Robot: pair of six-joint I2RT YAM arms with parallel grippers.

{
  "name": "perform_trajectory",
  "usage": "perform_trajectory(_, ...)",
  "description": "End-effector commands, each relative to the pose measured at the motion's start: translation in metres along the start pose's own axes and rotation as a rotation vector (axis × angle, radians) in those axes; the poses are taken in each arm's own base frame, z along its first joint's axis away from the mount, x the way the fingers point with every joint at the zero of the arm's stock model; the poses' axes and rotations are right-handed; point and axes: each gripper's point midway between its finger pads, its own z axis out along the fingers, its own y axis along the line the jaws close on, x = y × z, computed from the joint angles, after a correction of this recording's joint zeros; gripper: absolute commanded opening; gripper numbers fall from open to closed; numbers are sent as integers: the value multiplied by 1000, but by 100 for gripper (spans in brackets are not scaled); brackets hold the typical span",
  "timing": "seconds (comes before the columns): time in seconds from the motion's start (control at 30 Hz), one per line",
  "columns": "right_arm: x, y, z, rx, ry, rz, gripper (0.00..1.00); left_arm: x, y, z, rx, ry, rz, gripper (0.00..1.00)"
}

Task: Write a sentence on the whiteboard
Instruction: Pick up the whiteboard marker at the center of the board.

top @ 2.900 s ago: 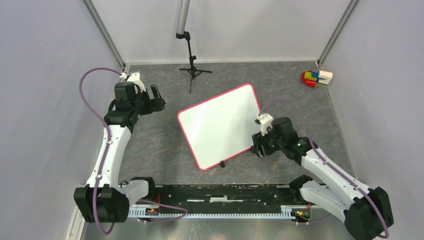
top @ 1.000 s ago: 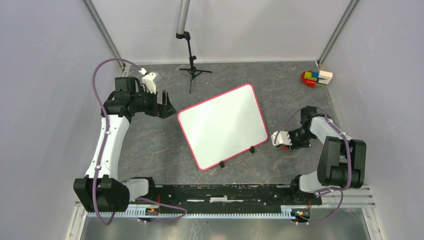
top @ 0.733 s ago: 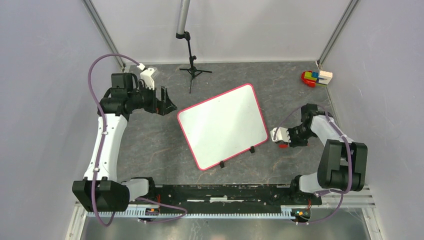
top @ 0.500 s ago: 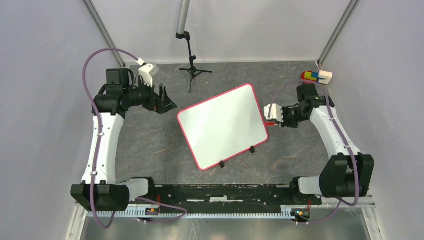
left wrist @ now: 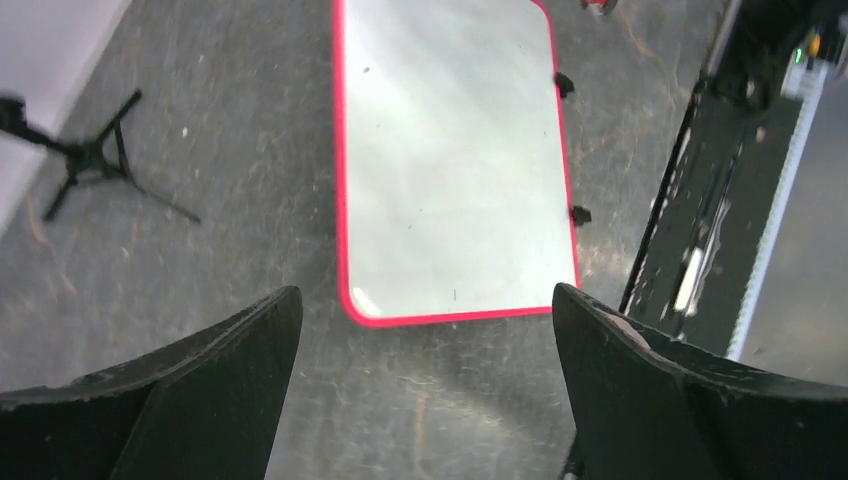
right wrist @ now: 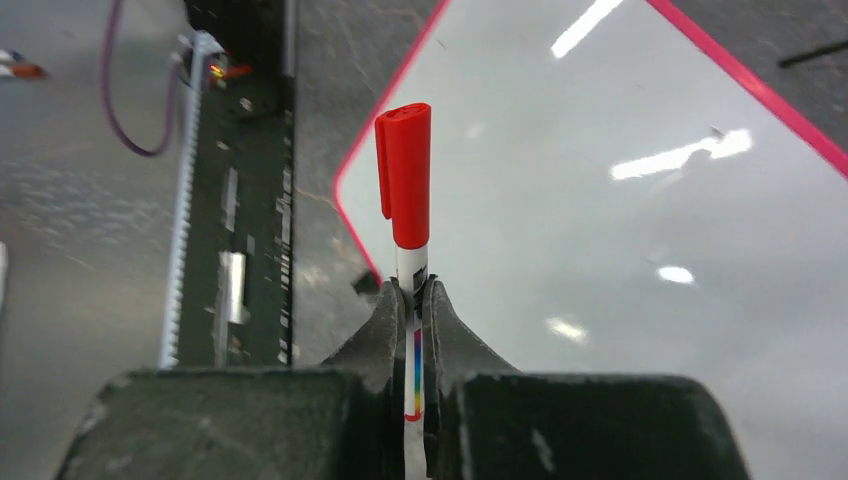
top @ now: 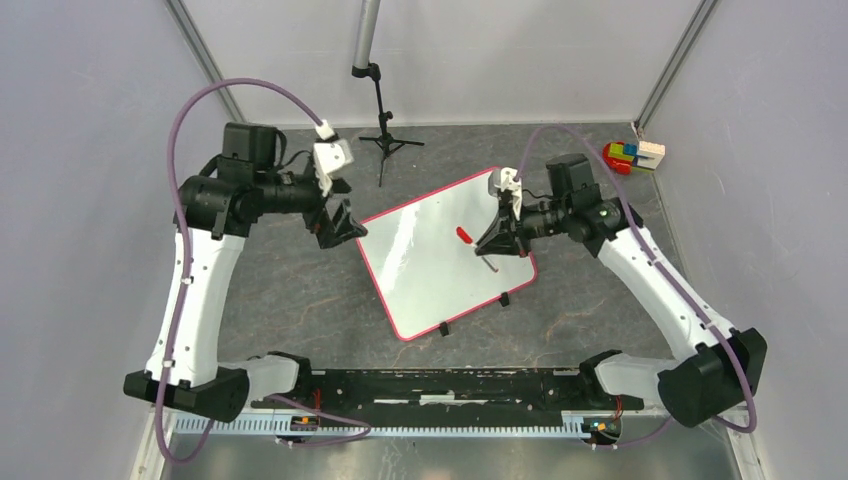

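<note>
With the glossy white, red-framed whiteboard point(top: 430, 265) lying blank mid-way across the grey tabletop point(top: 300, 290) and the right gripper point(right wrist: 410, 300) clenching its jaws on a white marker point(right wrist: 409, 262) above it, the left gripper point(top: 343, 224), jaws released, would best have pulled the red cap point(right wrist: 404, 180) straight along the barrel.

A tripod point(top: 386, 140) stands beyond the whiteboard point(top: 425, 265); blocks point(top: 632, 155) far right.

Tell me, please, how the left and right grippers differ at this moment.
The left gripper is open and empty; the right gripper is shut on a red-capped marker. The left gripper hangs just off the whiteboard's left corner; the right gripper is over the board's right side. Both are black two-finger grippers high above the table.
</note>
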Motion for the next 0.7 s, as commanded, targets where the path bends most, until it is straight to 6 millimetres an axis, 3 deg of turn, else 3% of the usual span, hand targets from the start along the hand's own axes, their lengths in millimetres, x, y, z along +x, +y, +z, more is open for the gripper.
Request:
perform_trajectory(0.0,-36,37,24,-127,-138,189,0,-21,-31,-2,60,-2,418,100)
perform_trajectory(0.17,-28,64,37,-220,-166,289,0,-21,-57,23,146,109,756,98)
perform_trajectory(0.33,-15,85,46,-293,-127,316,0,-20,-94,58,230,159,1066,90)
perform_trajectory(0.47,-10,99,49,-347,-113,343,0,-15,-118,79,304,193,1190,80)
perform_trajectory(0.67,-9,115,49,-396,-114,361,0,-3,-136,95,361,219,1333,73)
